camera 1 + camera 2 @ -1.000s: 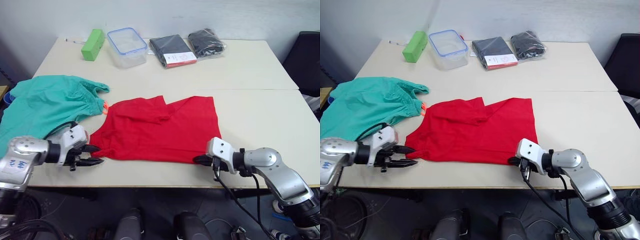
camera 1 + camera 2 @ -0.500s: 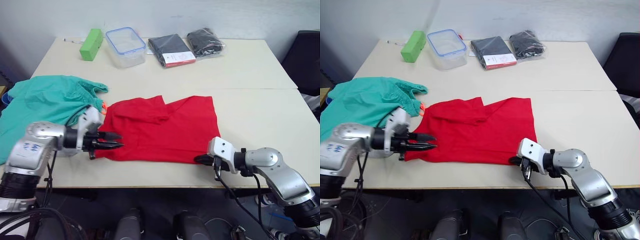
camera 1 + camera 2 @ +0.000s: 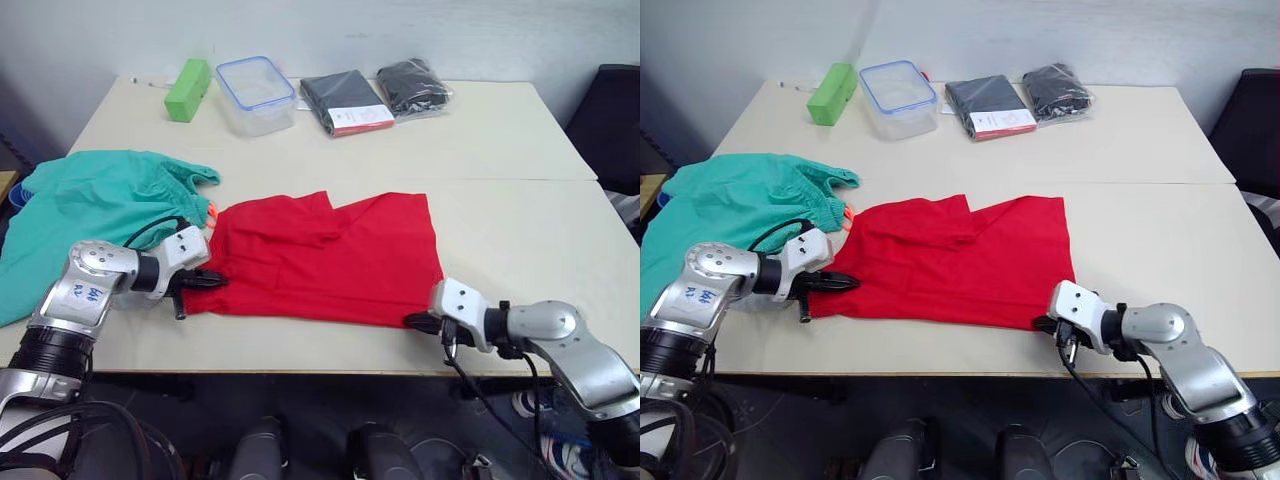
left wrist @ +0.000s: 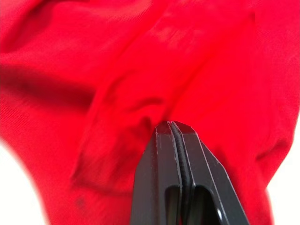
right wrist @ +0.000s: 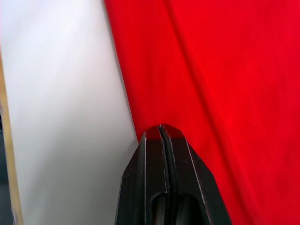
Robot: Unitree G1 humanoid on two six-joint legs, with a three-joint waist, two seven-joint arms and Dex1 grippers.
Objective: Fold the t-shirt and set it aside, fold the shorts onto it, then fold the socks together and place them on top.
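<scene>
The red t-shirt [image 3: 320,260] lies partly folded in the middle of the table. My left gripper [image 3: 215,281] is at the shirt's near left corner, shut on a pinch of the red cloth, whose wrinkles gather at the fingertips [image 4: 171,125]. At the near right corner my right gripper [image 3: 412,321] is shut on the hem, right at the cloth's edge [image 5: 159,127]. The teal-green shorts [image 3: 95,215] lie crumpled at the table's left, behind my left arm. The socks are out of view.
Along the far edge stand a green box [image 3: 187,88], a clear container with a blue rim [image 3: 255,93] and two dark bagged garments [image 3: 345,100] [image 3: 412,85]. A black chair [image 3: 612,120] is at the right. Both grippers work close to the table's front edge [image 3: 300,372].
My left gripper came in from the left, reached the shirt's near left corner and closed on it. My right gripper stayed shut and shifted slightly right with its corner.
</scene>
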